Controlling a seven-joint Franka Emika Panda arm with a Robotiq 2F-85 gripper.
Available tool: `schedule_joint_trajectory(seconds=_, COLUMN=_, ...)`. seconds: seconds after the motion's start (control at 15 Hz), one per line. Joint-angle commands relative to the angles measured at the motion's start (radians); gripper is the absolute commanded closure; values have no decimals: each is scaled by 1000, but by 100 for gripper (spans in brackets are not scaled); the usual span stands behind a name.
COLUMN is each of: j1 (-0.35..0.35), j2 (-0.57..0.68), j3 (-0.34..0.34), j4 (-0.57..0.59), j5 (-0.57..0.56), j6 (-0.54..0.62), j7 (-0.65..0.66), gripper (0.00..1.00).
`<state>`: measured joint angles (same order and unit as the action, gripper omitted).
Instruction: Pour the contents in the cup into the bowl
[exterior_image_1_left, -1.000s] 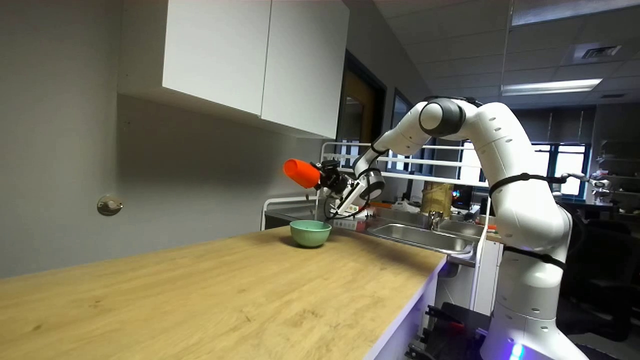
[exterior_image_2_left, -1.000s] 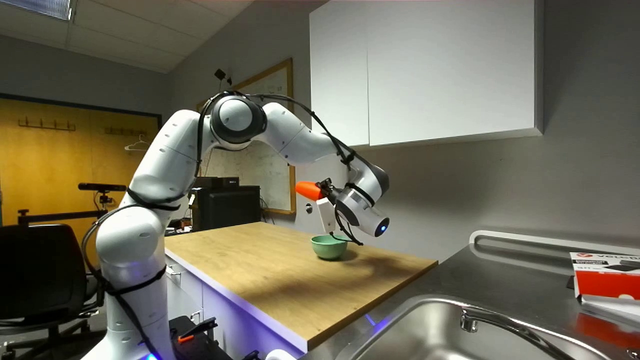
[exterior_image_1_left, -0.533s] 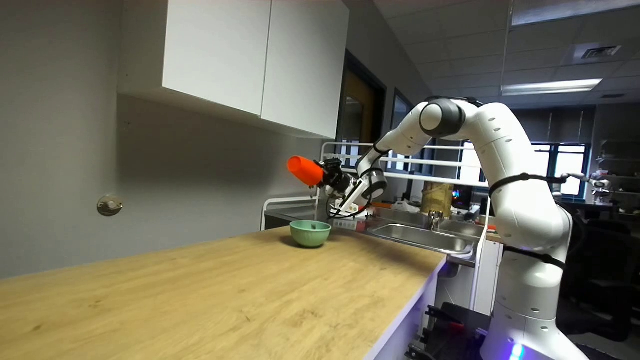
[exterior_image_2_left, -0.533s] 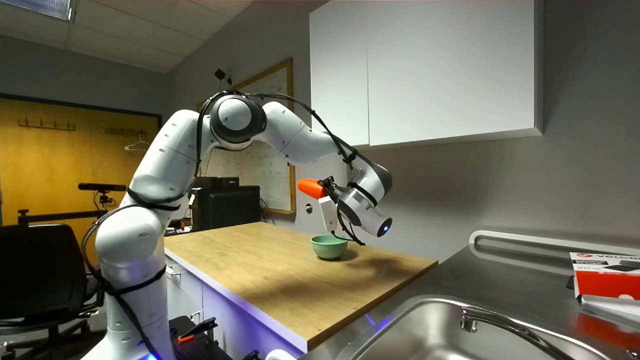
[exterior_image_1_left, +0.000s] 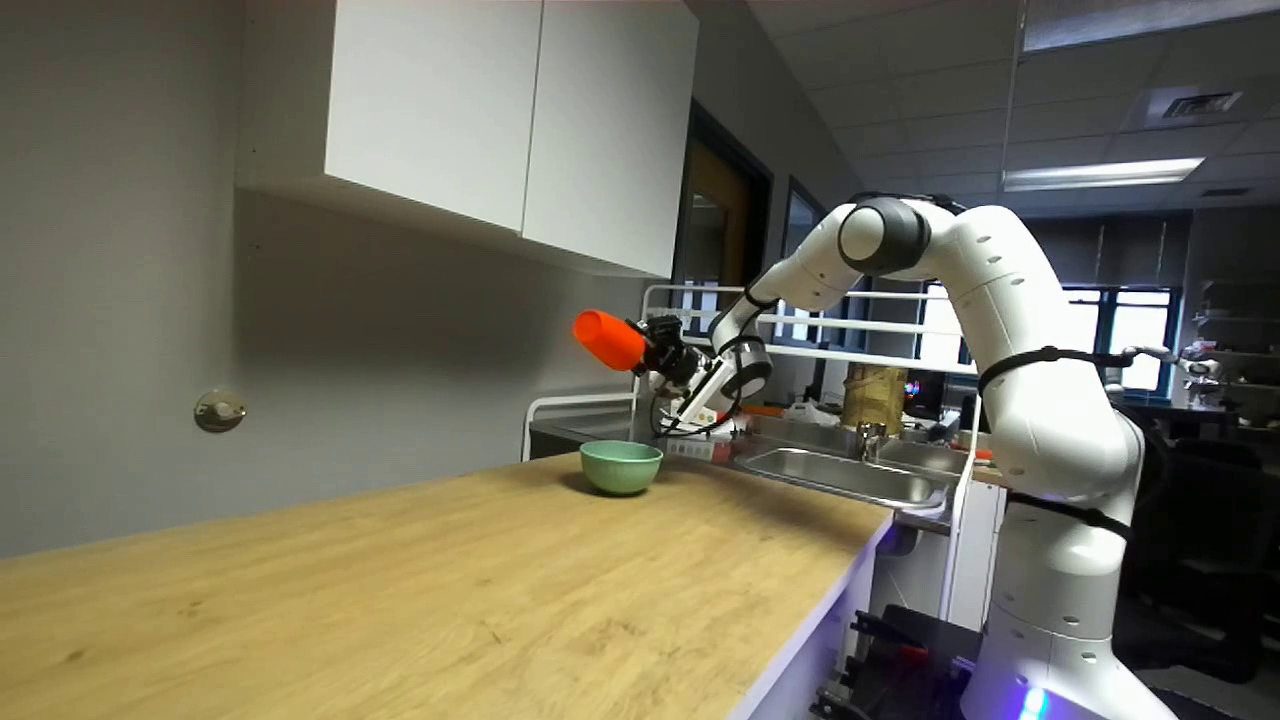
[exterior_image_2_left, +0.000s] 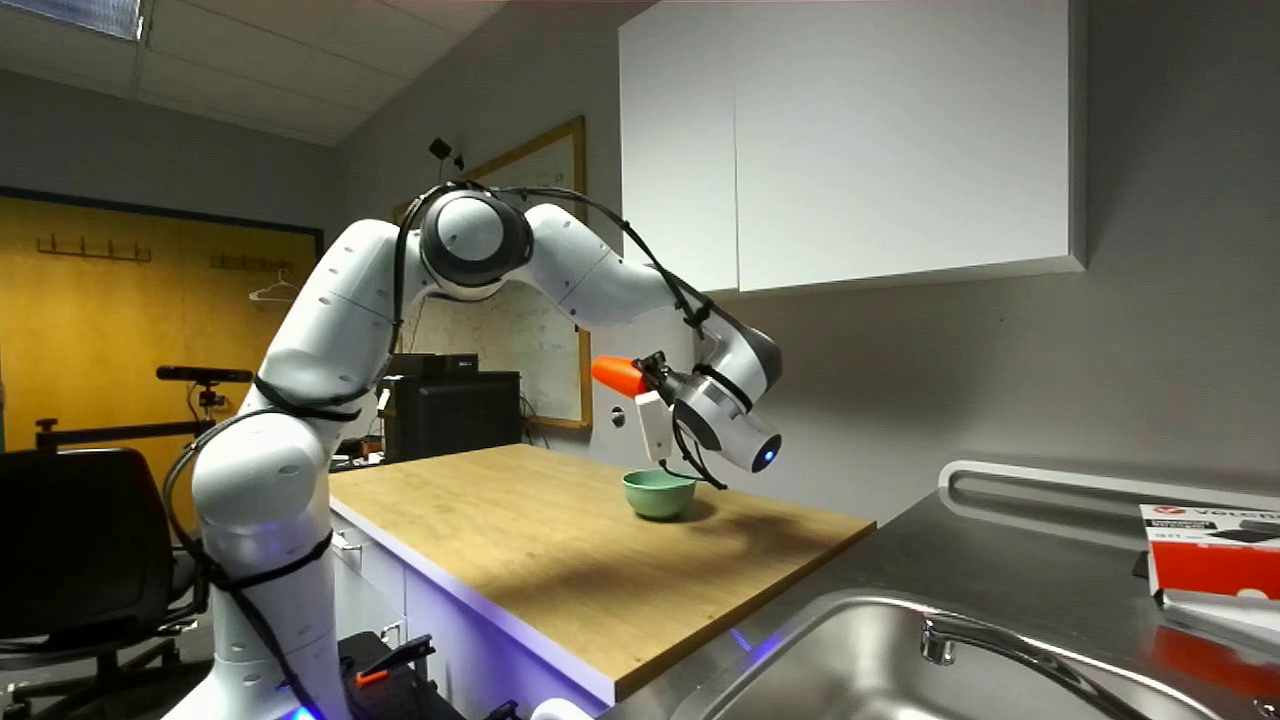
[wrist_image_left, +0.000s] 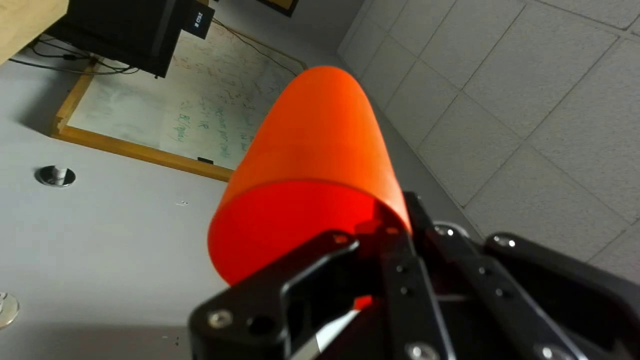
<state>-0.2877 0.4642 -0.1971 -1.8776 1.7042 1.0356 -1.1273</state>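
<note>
The orange-red cup is held in the air above the pale green bowl. The cup also shows in an exterior view and in the wrist view. It is tilted: its narrow base points up and away, its open mouth faces back down toward the gripper. My gripper is shut on the cup's wall at the rim, one finger inside and one outside. No contents show in the visible part of the cup. The bowl stands upright on the counter; its inside is mostly hidden. It is out of the wrist view.
The wooden counter carries the bowl. A white wall cabinet hangs above, near the wall. A metal sink with a faucet, a red and white box and a white rack are beside the counter.
The gripper and cup rose slightly, then shifted back a little. Half a second ago a small dark thing showed at the bowl's opening; now it does not show.
</note>
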Motion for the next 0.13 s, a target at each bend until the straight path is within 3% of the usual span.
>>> schedule_joint_trajectory(seconds=0.0, j1=7, j2=5, j3=-2, j4=31, j5=4, j6=-9, j7=40, gripper=99)
schedule_joint_trajectory(seconds=0.07, j1=9, j2=4, j3=-4, j4=33, j5=0, j6=-8, j7=40, gripper=99)
